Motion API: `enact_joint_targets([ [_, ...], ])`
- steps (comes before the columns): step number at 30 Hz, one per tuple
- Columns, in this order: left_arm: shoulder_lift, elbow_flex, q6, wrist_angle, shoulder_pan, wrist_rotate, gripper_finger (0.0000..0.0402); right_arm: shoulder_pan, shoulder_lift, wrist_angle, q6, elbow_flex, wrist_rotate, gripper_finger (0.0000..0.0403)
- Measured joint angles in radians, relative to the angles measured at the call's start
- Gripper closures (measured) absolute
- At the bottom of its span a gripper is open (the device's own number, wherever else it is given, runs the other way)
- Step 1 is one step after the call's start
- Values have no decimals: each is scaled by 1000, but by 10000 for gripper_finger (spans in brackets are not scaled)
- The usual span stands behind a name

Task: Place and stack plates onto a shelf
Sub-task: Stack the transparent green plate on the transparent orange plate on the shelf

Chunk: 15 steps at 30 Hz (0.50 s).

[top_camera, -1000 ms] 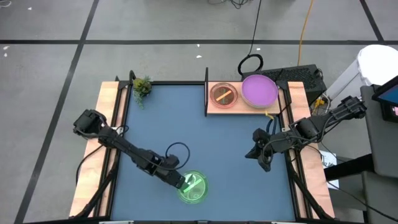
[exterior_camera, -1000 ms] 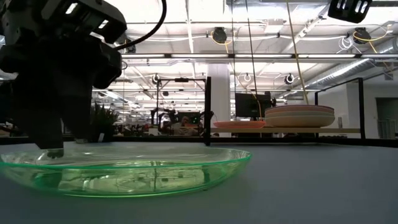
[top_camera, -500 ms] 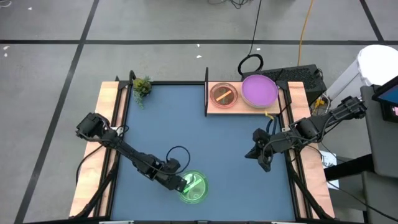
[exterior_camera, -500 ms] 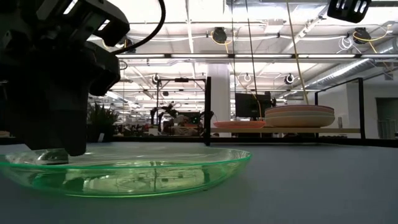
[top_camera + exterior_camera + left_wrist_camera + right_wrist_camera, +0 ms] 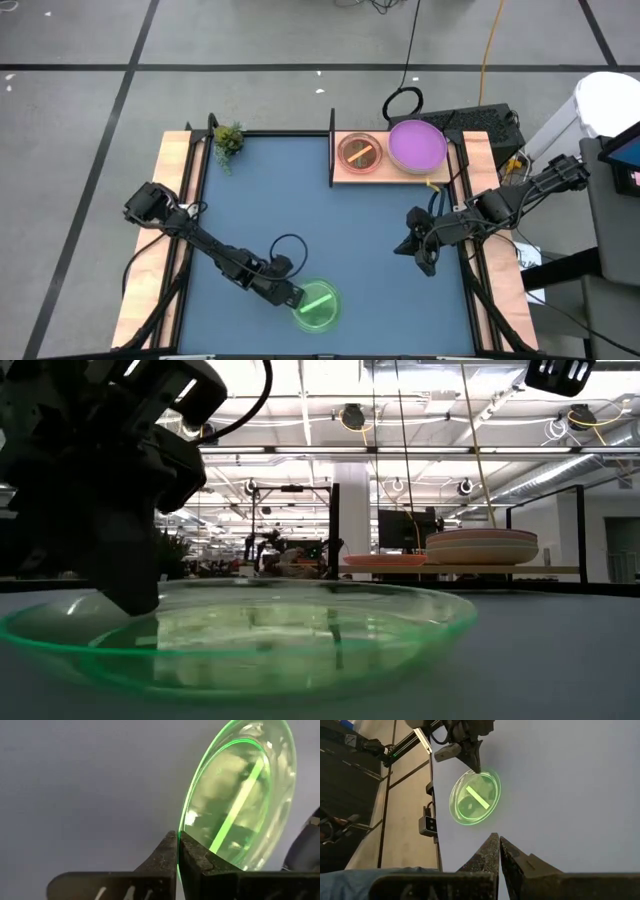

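The left gripper (image 5: 293,297) pinches the green plate's (image 5: 319,306) rim near the table's (image 5: 300,200) front edge, open blue surface beyond. Its tape strip lies diagonally. The right gripper (image 5: 424,262) is closed, empty.

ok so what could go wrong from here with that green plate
1. The left tool is shut on just the thin rim of the green plate, so the slick plastic could slip out as it lifts.
2. On the shelf, the orange-brown plate and purple plate already fill the board, so a careless set-down could knock them.
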Motion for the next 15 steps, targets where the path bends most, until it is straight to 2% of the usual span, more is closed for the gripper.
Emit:
enact_joint_targets([
  [15, -8, 108, 38, -7, 21, -36, 397, 0, 0, -5, -8, 0, 0, 403],
])
